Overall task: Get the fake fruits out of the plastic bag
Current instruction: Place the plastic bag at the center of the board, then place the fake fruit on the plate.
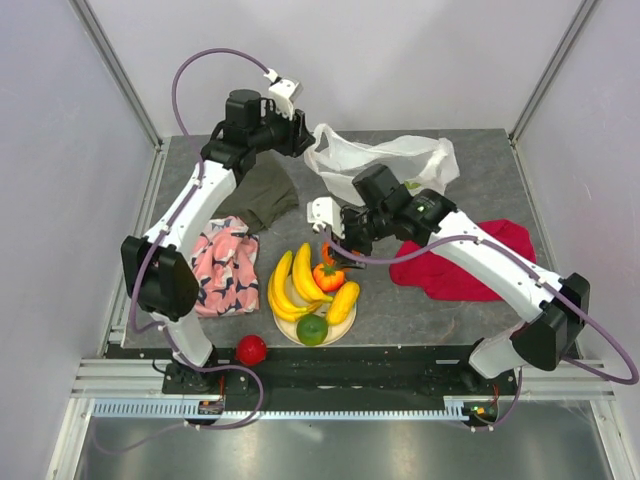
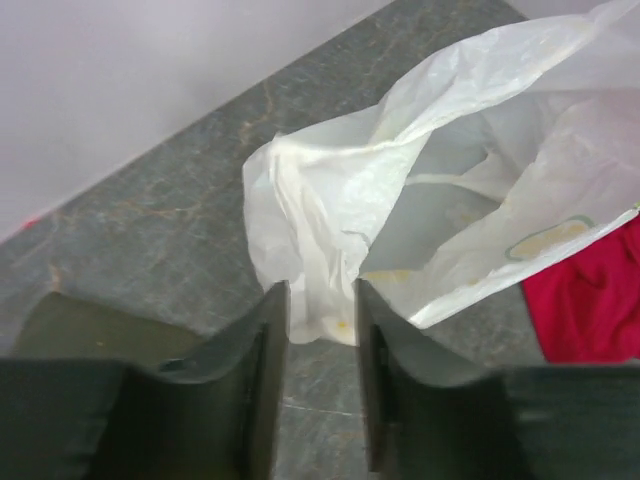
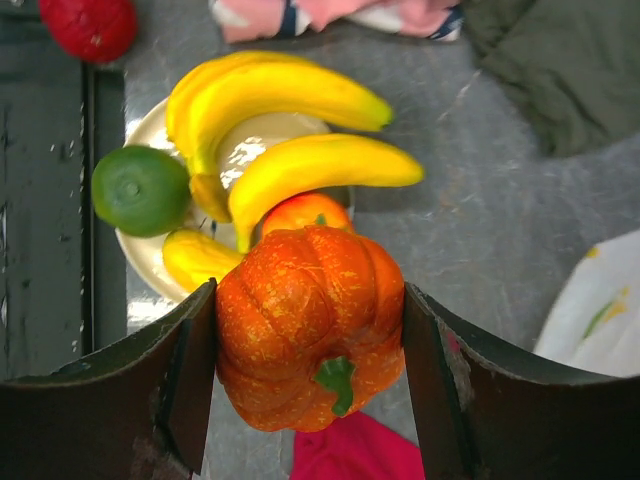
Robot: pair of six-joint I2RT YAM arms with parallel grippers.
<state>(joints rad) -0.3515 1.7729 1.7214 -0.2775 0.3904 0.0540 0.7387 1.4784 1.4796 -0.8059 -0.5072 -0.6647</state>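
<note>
The white plastic bag (image 1: 400, 160) lies at the back of the table with its mouth open. My left gripper (image 1: 305, 138) is partly open at its bunched left edge (image 2: 320, 290). My right gripper (image 1: 335, 248) is shut on a ribbed orange fruit (image 3: 310, 330) and holds it high above the back edge of the plate (image 1: 285, 328). On the plate lie yellow bananas (image 1: 290, 285), another orange fruit (image 1: 328, 276), a green round one (image 1: 312, 329) and a small yellow one (image 1: 343, 302). The red apple (image 1: 251, 350) sits off the plate at the near edge.
A red cloth (image 1: 460, 265) lies to the right under my right arm. A pink patterned cloth (image 1: 225, 265) and a dark green cloth (image 1: 262, 195) lie to the left. Metal frame posts stand at the back corners.
</note>
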